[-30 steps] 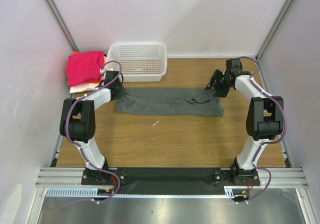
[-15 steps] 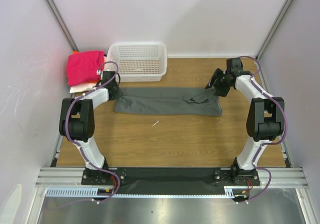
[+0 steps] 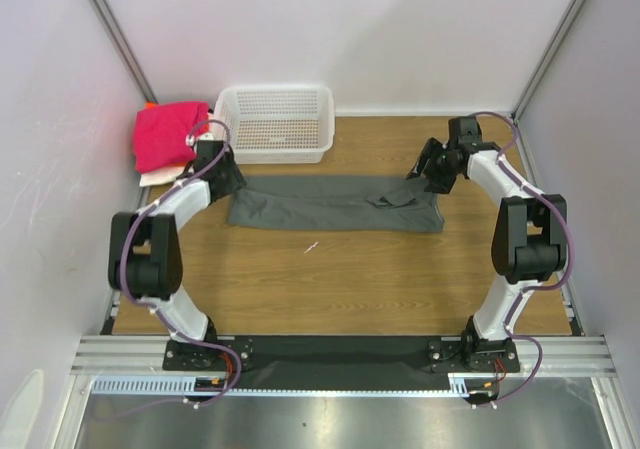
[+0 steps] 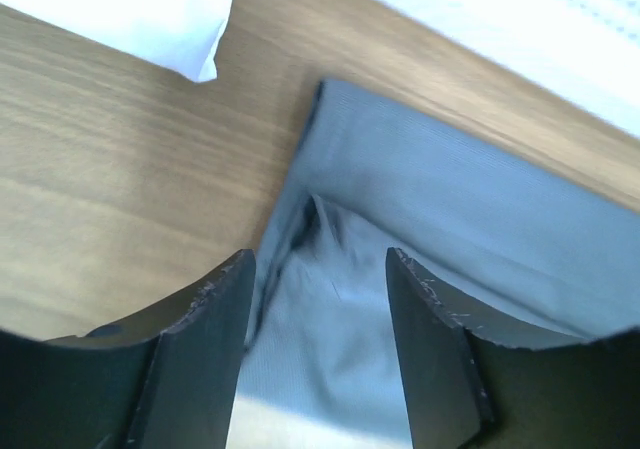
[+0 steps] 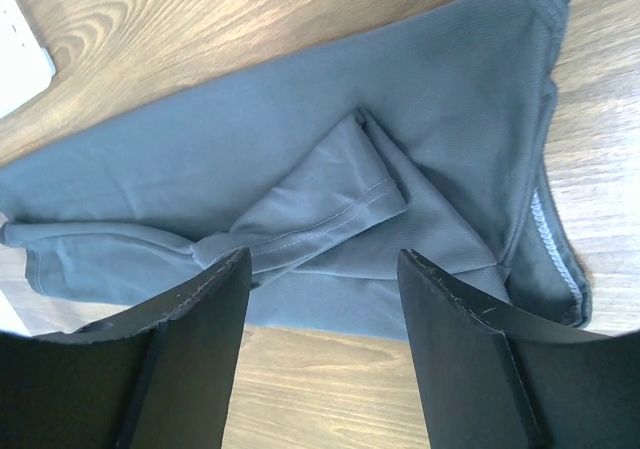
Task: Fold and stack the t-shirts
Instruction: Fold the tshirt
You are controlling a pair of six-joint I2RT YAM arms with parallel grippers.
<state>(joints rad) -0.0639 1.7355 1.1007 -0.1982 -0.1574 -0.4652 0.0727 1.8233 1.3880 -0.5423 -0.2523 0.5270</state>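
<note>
The dark grey t-shirt [image 3: 335, 203] lies folded into a long band across the far half of the table. My left gripper [image 3: 222, 174] hovers open over its left end [image 4: 400, 229], touching nothing. My right gripper [image 3: 428, 172] hovers open over its right end, where a sleeve [image 5: 330, 204] is folded onto the body; it holds nothing. A magenta-pink shirt [image 3: 166, 134] lies on top of a stack at the far left, with orange and white cloth [image 3: 160, 177] under it.
A white mesh basket [image 3: 275, 122] stands at the back, just behind the grey shirt's left end. A white cloth corner [image 4: 160, 14] shows in the left wrist view. White walls close in the left, right and back sides.
My left gripper has let go of the shirt's left end and risen back toward the basket. The right gripper has shifted slightly. The shirt has settled flat.
</note>
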